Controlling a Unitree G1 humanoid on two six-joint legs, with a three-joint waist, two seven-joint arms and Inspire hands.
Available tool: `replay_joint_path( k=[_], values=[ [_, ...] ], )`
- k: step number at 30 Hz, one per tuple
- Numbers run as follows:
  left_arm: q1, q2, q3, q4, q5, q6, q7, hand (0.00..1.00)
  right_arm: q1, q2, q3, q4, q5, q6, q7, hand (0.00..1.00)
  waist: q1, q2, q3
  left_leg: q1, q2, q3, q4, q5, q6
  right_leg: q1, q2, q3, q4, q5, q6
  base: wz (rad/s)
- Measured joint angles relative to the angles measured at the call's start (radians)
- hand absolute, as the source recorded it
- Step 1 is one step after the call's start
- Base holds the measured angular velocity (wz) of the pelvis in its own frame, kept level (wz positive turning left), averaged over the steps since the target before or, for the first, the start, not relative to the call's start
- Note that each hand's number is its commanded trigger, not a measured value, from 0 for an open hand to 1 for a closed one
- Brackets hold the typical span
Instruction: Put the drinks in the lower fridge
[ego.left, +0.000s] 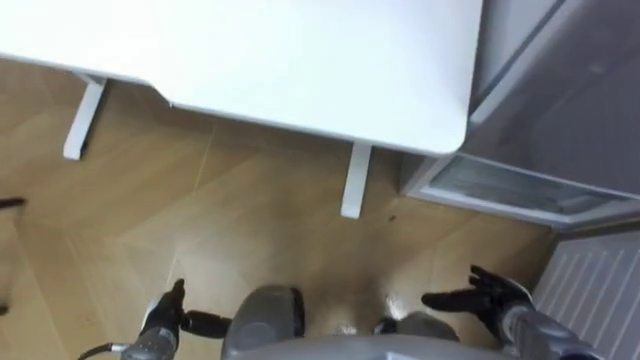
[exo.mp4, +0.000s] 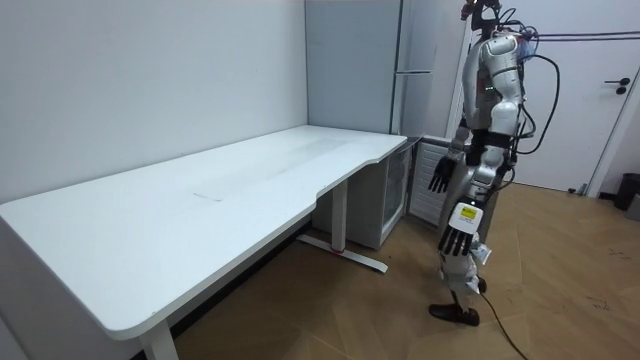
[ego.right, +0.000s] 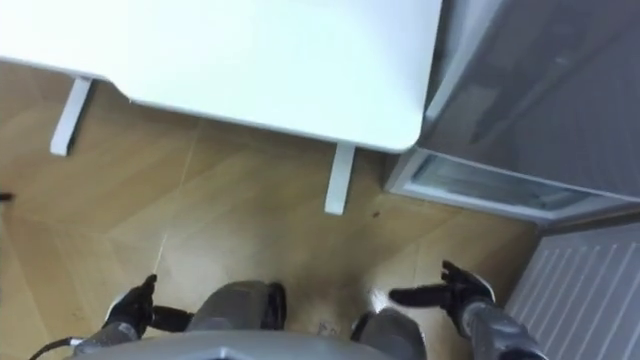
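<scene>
I stand on the wooden floor at the end of a white table (ego.left: 300, 60), with a tall grey fridge (ego.left: 575, 80) ahead on my right. At the fridge's foot sits a low glass-fronted compartment (ego.left: 520, 187), seen in the room view under the table's end (exo.mp4: 388, 200). A white ribbed panel (ego.left: 600, 285) stands at my lower right. My left hand (ego.left: 163, 322) hangs open by my side and holds nothing. My right hand (ego.left: 488, 298) is open too, its fingers spread and pointing left above the floor. Both hands also hang in the room view, left (exo.mp4: 458, 240) and right (exo.mp4: 438, 175).
White table legs (ego.left: 355, 180) (ego.left: 83, 118) stand on the floor ahead of me. The table (exo.mp4: 200, 210) runs along the wall to the room view's left. A white door (exo.mp4: 625, 100) is behind me.
</scene>
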Motion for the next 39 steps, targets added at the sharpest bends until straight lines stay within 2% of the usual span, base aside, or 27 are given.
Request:
replay_joint_path(
  k=[4, 9, 13, 19, 24, 29, 31, 32, 35, 38, 39],
  values=[
    [0.028, -0.011, 0.066, -0.002, 0.063, -0.001, 0.000, 0.00, 0.061, 0.007, -0.042, 0.003, -0.004, 0.002, 0.002, 0.00, -0.001, -0.009, -0.0068, 0.113, -0.012, 0.001, -0.094, 0.020, 0.001, 0.122, 0.019, -0.001, -0.127, 0.049, 0.013, 0.01],
    [0.055, -0.034, 0.122, -0.029, 0.108, 0.000, 0.021, 0.00, 0.092, 0.049, -0.105, 0.004, -0.035, 0.007, 0.001, 0.00, -0.018, -0.024, -0.0124, 0.191, -0.022, 0.013, -0.143, 0.024, 0.001, 0.186, 0.020, 0.011, -0.177, 0.061, 0.021, -0.08],
    [0.058, -0.036, 0.122, -0.030, 0.108, 0.016, 0.022, 0.00, 0.092, 0.063, -0.113, 0.008, -0.052, 0.026, 0.012, 0.00, -0.051, -0.029, -0.0091, 0.247, -0.027, 0.020, -0.173, 0.025, 0.001, 0.233, 0.021, 0.025, -0.198, 0.063, 0.024, -0.05],
    [0.032, -0.040, 0.123, -0.019, 0.108, 0.026, 0.021, 0.00, 0.091, 0.065, -0.114, 0.010, -0.052, 0.036, 0.009, 0.00, -0.054, -0.022, -0.0046, 0.285, -0.026, 0.058, -0.188, 0.025, 0.001, 0.247, 0.021, 0.078, -0.207, 0.064, 0.026, -0.20],
    [0.032, -0.041, 0.122, -0.016, 0.108, 0.032, 0.021, 0.00, 0.088, 0.076, -0.155, 0.034, -0.052, 0.036, -0.003, 0.00, -0.057, -0.018, -0.0040, 0.302, -0.026, 0.072, -0.201, 0.026, 0.002, 0.249, 0.020, 0.095, -0.207, 0.066, 0.028, -0.12],
    [0.032, -0.041, 0.125, -0.009, 0.119, 0.047, 0.020, 0.00, 0.087, 0.083, -0.201, 0.040, -0.057, 0.036, -0.012, 0.00, -0.076, -0.014, -0.0046, 0.311, -0.025, 0.083, -0.204, 0.027, 0.004, 0.250, 0.020, 0.109, -0.207, 0.067, 0.029, -0.08],
    [0.033, -0.046, 0.140, -0.007, 0.161, 0.048, 0.019, 0.00, 0.084, 0.082, -0.213, 0.029, -0.062, 0.038, -0.016, 0.00, -0.076, -0.015, -0.0067, 0.321, -0.023, 0.097, -0.206, 0.027, 0.004, 0.251, 0.021, 0.128, -0.206, 0.068, 0.028, -0.19],
    [0.033, -0.051, 0.151, -0.006, 0.170, 0.047, 0.018, 0.00, 0.084, 0.081, -0.216, 0.028, -0.062, 0.038, -0.017, 0.00, -0.077, -0.022, -0.0046, 0.323, -0.022, 0.100, -0.206, 0.027, 0.004, 0.251, 0.022, 0.129, -0.206, 0.070, 0.028, -0.17],
    [0.030, -0.057, 0.175, -0.001, 0.181, 0.047, 0.015, 0.00, 0.087, 0.081, -0.238, -0.001, -0.064, 0.039, -0.031, 0.00, -0.083, -0.019, -0.0052, 0.323, -0.019, 0.108, -0.205, 0.027, 0.004, 0.249, 0.025, 0.135, -0.207, 0.077, 0.027, -0.10],
    [0.024, -0.067, 0.225, 0.001, 0.207, 0.046, 0.010, 0.00, 0.086, 0.080, -0.307, -0.070, -0.099, 0.042, -0.057, 0.00, -0.084, -0.028, -0.0016, 0.329, -0.017, 0.111, -0.204, 0.027, 0.004, 0.249, 0.027, 0.152, -0.206, 0.081, 0.026, -0.10],
    [0.024, -0.068, 0.241, 0.001, 0.208, 0.046, 0.007, 0.00, 0.085, 0.079, -0.332, -0.112, -0.101, 0.041, -0.068, 0.00, -0.084, -0.028, -0.0028, 0.333, -0.016, 0.113, -0.205, 0.027, 0.004, 0.250, 0.029, 0.158, -0.206, 0.083, 0.026, -0.15]
  ],
)
